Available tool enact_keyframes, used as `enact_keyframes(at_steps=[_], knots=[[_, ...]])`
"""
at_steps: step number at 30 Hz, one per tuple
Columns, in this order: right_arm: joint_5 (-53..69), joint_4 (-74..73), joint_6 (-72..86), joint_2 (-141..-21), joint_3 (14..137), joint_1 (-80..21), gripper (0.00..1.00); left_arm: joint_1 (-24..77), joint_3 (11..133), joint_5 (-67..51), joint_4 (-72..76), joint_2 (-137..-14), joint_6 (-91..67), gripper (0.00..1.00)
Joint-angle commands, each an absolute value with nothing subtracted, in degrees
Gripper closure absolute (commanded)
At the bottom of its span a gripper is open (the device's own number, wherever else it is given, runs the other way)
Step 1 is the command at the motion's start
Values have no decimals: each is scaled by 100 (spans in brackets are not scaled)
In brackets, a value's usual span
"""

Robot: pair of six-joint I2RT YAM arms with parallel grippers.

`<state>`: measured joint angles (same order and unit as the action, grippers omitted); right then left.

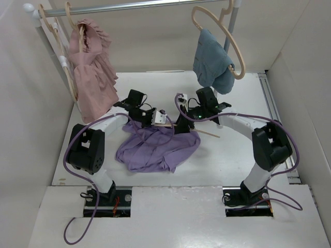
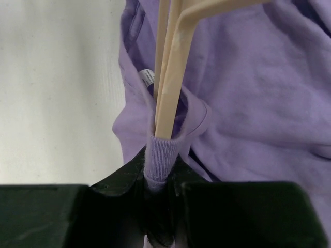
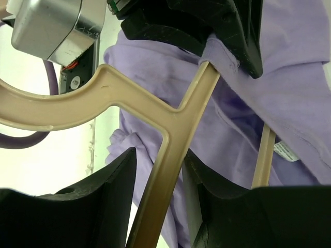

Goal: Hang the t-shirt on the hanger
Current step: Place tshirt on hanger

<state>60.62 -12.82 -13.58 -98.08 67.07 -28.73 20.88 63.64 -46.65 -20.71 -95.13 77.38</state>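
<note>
Presently we find the task partly done: one arm of the hanger (image 3: pixel 170 129) is threaded into the neck of the t-shirt (image 1: pixel 155 150), which lies crumpled on the table (image 1: pixel 232 160) between the two arms. The left gripper (image 2: pixel 158 175) is closed tight, pinching the ribbed collar. The right gripper (image 3: pixel 160 170) clamps the hanger stem, jaws partway apart. In our judgement, the shoulders are not yet dressed. Bare table shows to the right. The pink garment (image 1: pixel 93 77) and blue garment (image 1: pixel 212 64) hang at the far edge, well apart.
</note>
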Motion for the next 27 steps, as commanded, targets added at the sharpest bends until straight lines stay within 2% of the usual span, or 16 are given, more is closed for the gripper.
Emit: enact_keyframes(at_steps=[1, 7, 8, 11, 14, 15, 16, 17, 18, 21, 24, 27], knots=[[6319, -1310, -1582, -9686, 6996, -2971, 100, 2065, 6583, -4966, -2232, -9299, 7217, 100], [6153, -1494, -1582, -9809, 7127, -2918, 99, 1863, 6969, -5457, -3251, -9168, 7269, 100], [6048, -1581, -1582, -9861, 7128, -2918, 82, 1863, 6970, -5519, -3330, -9167, 7208, 100], [5696, -1714, -1530, -9861, 7285, -2856, 48, 1863, 6900, -5581, -3078, -8886, 6472, 100], [5301, -1407, -1082, -9625, 7286, -2717, 38, 1863, 6724, -5327, -2795, -8701, 6012, 100], [5161, -1354, -890, -9467, 7347, -2646, 26, 1863, 6637, -5257, -2795, -8632, 6012, 100], [4785, -1354, -809, -9379, 7348, -2646, 19, 1863, 6514, -5108, -2795, -8561, 6012, 100], [4538, -1301, -713, -9274, 7348, -2646, 19, 1863, 6434, -5019, -2795, -8508, 6090, 100], [4309, -1301, -625, -9168, 7348, -2646, 3, 1863, 6347, -4940, -2856, -8456, 6187, 100], [3429, -1301, -247, -8755, 7348, -2585, 0, 1863, 5969, -4659, -3233, -8218, 6984, 100], [3278, -1406, 139, -8701, 7147, -2444, 2, 1925, 5486, -4272, -3182, -7963, 7793, 100], [3157, -1406, 377, -8640, 6909, -2382, 4, 1986, 5371, -4157, -3051, -7814, 7824, 100]])
